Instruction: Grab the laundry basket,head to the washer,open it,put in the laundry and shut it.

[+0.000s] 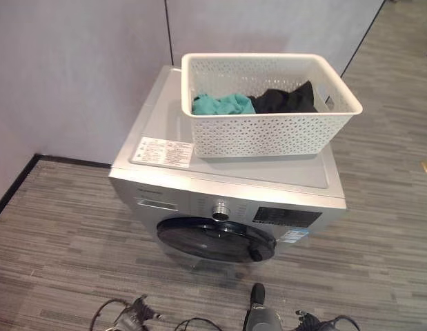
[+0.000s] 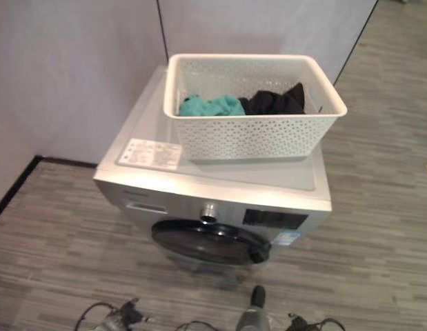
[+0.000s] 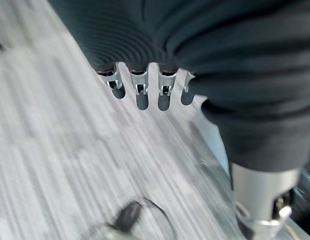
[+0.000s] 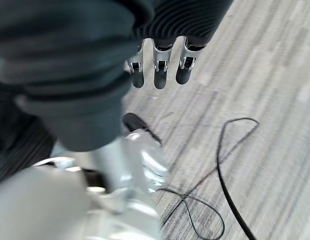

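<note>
Looking down, we see a white sticker with tiny writing on the top of the silver washer, at the left. The print is too small to read. Another small label sits on the front by the dark screen.

On top of the washer stands the white laundry basket, in the upper middle of the frame. Inside it lie a teal cloth on the left and a black cloth on the right, touching each other.

The round dark door is closed, with a silver knob above it.

Grey striped floor lies all around, and pale walls stand behind.

Our left robot hand and right robot hand hang over the floor with loose fingers, holding nothing.
</note>
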